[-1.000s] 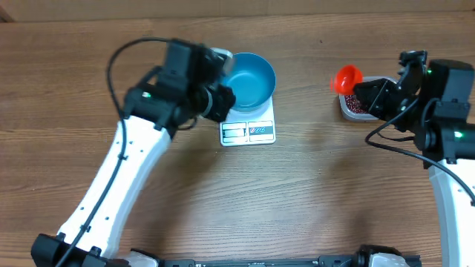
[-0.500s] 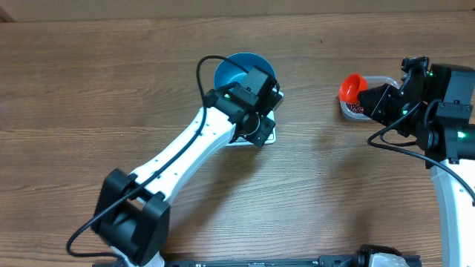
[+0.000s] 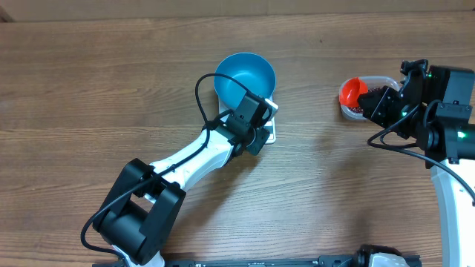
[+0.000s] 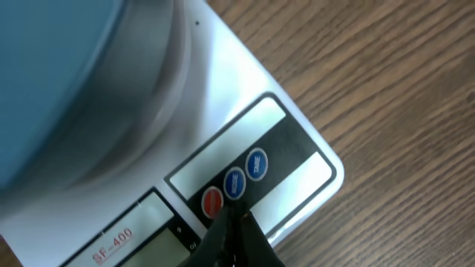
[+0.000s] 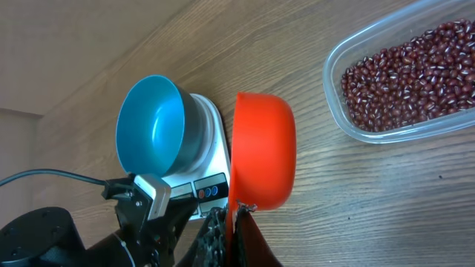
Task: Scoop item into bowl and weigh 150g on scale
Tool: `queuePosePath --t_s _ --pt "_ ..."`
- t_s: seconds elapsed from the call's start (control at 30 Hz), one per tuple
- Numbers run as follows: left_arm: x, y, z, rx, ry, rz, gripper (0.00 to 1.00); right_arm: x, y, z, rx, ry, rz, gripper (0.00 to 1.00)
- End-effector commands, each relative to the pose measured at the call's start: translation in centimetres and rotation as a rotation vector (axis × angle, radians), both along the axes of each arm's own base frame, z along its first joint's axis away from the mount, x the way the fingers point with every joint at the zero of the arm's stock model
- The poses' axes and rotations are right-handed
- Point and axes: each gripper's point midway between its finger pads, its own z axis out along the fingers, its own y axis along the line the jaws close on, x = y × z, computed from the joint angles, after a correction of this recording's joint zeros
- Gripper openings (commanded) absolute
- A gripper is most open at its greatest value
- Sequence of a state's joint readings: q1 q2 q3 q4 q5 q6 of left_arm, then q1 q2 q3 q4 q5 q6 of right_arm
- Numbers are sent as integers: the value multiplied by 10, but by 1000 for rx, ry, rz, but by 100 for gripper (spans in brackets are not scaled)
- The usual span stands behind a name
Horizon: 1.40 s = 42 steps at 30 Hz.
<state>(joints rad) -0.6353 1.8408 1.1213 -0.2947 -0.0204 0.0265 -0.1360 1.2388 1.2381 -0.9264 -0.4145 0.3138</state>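
1. The left arm has swung across from the left side of the bowl (image 3: 246,74) and now reaches over the front of the scale (image 4: 223,81). The left gripper (image 4: 230,226) has closed during this move. Its fingers are pressed together into one tip and hold nothing.
2. This tip stands on the button row (image 4: 234,182), between the red button and the middle blue one. I cannot tell if it really touches.
3. In my judgement this is the zeroing step: the bowl sits empty on the scale, so the weighing has not begun.
4. The right gripper (image 5: 237,233) is pinching the orange scoop (image 5: 260,148). It has come down slightly and now hangs at the left end of the clear tub (image 5: 332,74).
5. The beans (image 5: 408,74) all lie in this tub, well apart from the bowl.
6. The scale's panel edge points toward the robot, and its strip runs left to right.
7. The scoop's long axis follows the gripper, and its cup leads toward the tub.
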Motion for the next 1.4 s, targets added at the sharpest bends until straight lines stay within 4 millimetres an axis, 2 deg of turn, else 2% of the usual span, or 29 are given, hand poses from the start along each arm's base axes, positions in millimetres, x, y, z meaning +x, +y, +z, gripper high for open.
queuePosePath --t_s 0.0,0.2,0.37,1.1,1.37 --pt "1 -1 -2 20 -25 -28 4 2 -2 13 -13 -39 0 4" --pt "7 1 -2 20 -55 4 5 2 -2 13 -13 -40 0 4" --pt "8 2 -16 37 -39 5 4 2 -2 13 -13 -39 0 4" --pt "13 7 -26 66 -45 43 4 1 -3 11 -17 -27 -5 4" --pt "8 10 -46 96 -6 37 4 0 -3 10 -17 -25 -4 4"
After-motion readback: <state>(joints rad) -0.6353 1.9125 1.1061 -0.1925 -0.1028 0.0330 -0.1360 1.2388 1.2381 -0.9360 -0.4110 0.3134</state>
